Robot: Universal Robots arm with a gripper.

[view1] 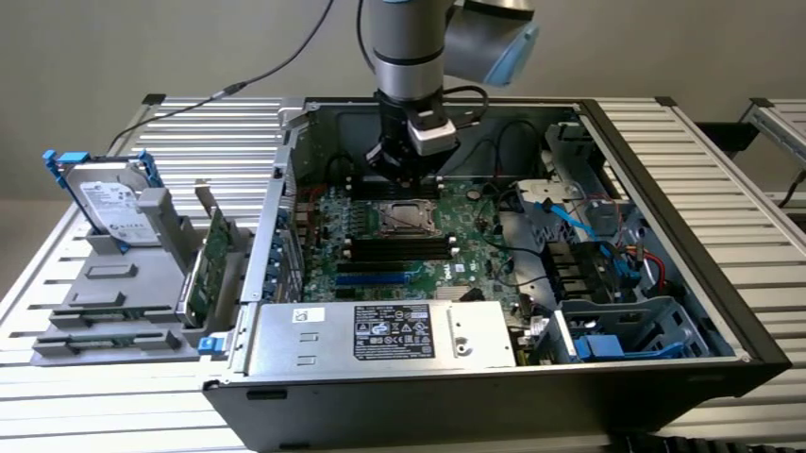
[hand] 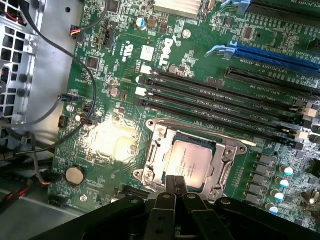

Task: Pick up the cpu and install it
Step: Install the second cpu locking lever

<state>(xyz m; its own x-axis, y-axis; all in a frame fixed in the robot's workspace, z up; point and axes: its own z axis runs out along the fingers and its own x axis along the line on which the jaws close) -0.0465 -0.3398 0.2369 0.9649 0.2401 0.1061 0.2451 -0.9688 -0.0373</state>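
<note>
The cpu, a small silvery square chip, lies flat inside the metal socket frame on the green motherboard. The frame's retaining bracket is open around it. My gripper hovers at the socket's edge, its two black fingers pressed together with nothing between them. In the exterior view the gripper hangs inside the open computer case, just behind and above the cpu in its socket.
Black memory slots and blue slots run beside the socket. Loose cables cross the board's edge near a coin battery. The power supply fills the case front. A hard drive stands on a grey fixture at the exterior view's left.
</note>
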